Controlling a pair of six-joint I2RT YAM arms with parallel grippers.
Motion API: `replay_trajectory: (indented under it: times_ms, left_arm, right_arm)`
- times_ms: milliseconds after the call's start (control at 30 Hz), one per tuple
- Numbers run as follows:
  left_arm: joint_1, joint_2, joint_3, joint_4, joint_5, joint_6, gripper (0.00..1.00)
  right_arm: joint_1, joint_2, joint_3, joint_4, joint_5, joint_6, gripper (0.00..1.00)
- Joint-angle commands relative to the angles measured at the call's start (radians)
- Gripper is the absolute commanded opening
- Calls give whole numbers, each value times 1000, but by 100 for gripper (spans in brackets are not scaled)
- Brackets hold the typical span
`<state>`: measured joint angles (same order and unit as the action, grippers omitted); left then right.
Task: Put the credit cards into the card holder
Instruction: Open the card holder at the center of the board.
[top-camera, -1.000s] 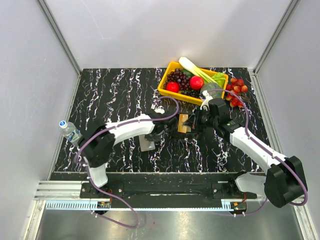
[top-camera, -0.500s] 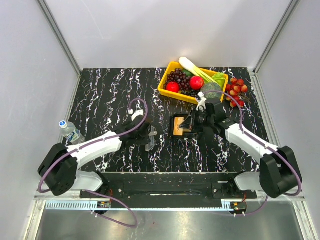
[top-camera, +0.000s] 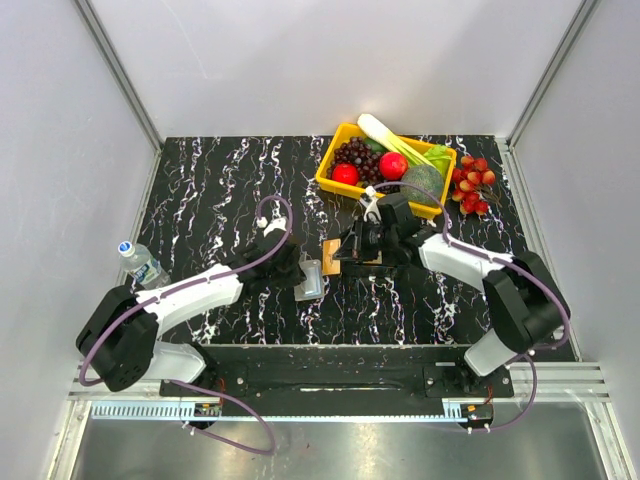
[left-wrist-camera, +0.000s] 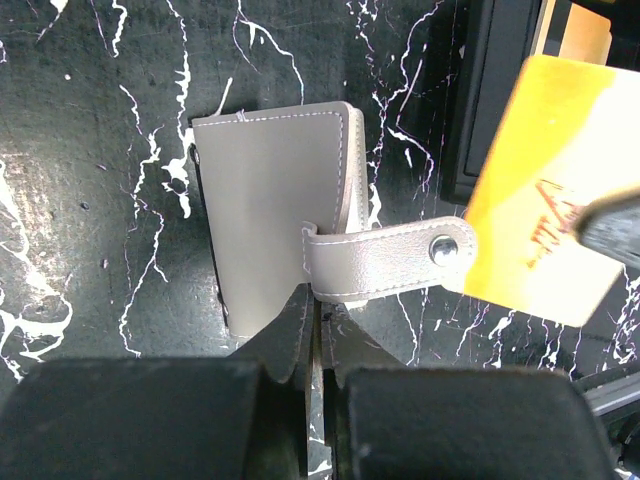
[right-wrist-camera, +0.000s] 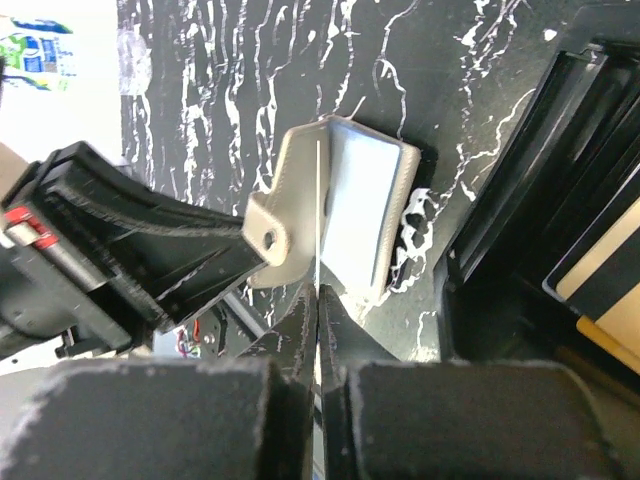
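Right gripper (right-wrist-camera: 316, 296) is clenched on a thin yellow rectangular credit card (left-wrist-camera: 545, 200). Just to its left, above the black marbled table (top-camera: 220, 190), is the partly open grey stitched card holder (left-wrist-camera: 275, 215), its near edge pinched in the closed left gripper (left-wrist-camera: 312, 335), long axis pointing away from that wrist. Its snap strap (left-wrist-camera: 385, 260) reaches toward the card; the pocket mouth is hard to make out.

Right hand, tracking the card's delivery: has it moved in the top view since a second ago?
Yes. The right hand, holding a yellow card, shifted left from below the yellow bin toward the card holder.
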<state>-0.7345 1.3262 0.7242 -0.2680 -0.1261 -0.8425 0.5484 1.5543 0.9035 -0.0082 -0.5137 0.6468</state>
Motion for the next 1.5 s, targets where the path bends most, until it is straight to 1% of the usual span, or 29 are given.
replay_trajectory:
  times_ms: [0,267,467,700,900,967,1100,1133,1200,1333,1467]
  left_arm:
    - [23,-10,-28,-11,-1,11,0]
    - [40,-36,-62,-22,-4,2,0]
    - [46,-28,-57,-19,5,2,0]
    - [58,-44,-74,-2,23,-4,0]
    - [86,-82,-114,19,37,-21,0]
    - [93,-99,-132,27,45,-24,0]
    - [121,-131,-160,47,63,-27,0]
    - [132,-140,-166,53,71,-29,0]
    - [145,-154,-178,64,86,-26,0]
    - [182,-177,-206,87,115,-35,0]
    - [231,-231,-267,124,160,-53,0]
  right_arm:
    - [15,62,29,79,3,36,0]
    - [18,133,29,148,-40,70,0]
    - [36,174,32,160,-42,80,0]
    - [51,213,43,154,-8,79,0]
    - [65,222,66,114,29,48,0]
    - [88,210,87,90,50,22,0]
    - [151,161,155,11,135,-62,0]
    - [162,150,175,-37,162,-84,0]
    - [180,139,210,-79,198,-113,0]
    - [185,188,227,-107,224,-95,0]
    - [185,240,210,-61,159,-41,0]
